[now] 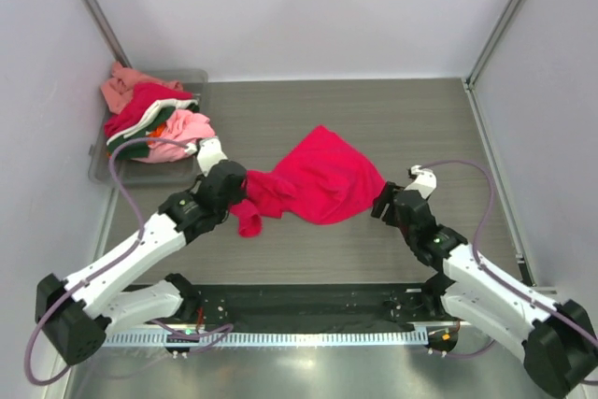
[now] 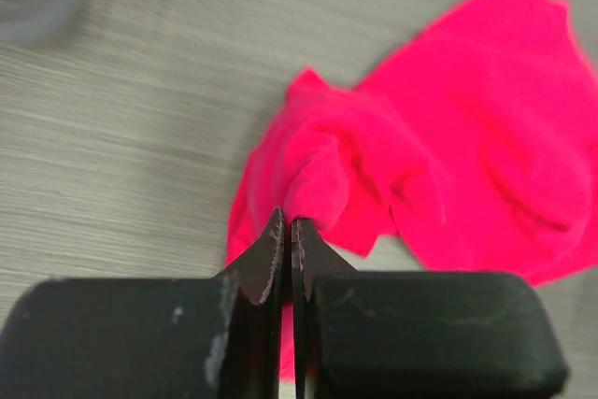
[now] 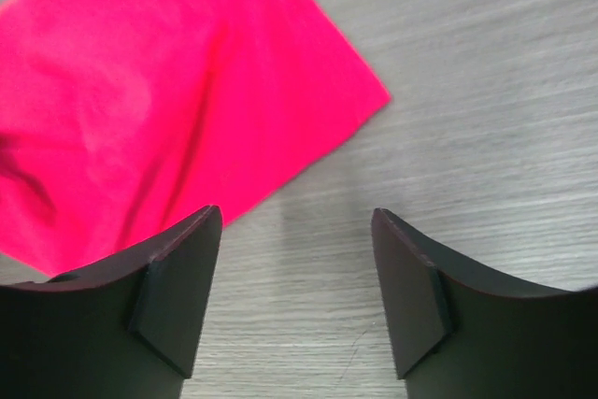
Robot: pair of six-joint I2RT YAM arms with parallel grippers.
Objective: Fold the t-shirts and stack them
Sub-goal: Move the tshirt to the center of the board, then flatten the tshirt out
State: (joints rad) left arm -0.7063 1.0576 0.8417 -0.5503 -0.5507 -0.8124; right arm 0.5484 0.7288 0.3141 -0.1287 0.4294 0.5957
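A crimson-red t-shirt (image 1: pixel 322 179) lies crumpled in the middle of the table. My left gripper (image 1: pixel 238 186) is shut on a bunched fold at its left end; the left wrist view shows the cloth (image 2: pixel 448 137) pinched between the closed jaws (image 2: pixel 288 226). My right gripper (image 1: pixel 381 201) is open and empty just off the shirt's right edge; in the right wrist view the cloth (image 3: pixel 168 91) lies ahead and left, with bare table between the fingertips (image 3: pixel 297 221). Other t-shirts (image 1: pixel 154 119), salmon pink, red, dark green, white, orange and light pink, are piled at the back left.
The pile sits in a clear plastic bin (image 1: pixel 197 78) against the left wall. White walls with metal posts close in the table on three sides. A black strip (image 1: pixel 308 301) runs along the near edge between the arm bases.
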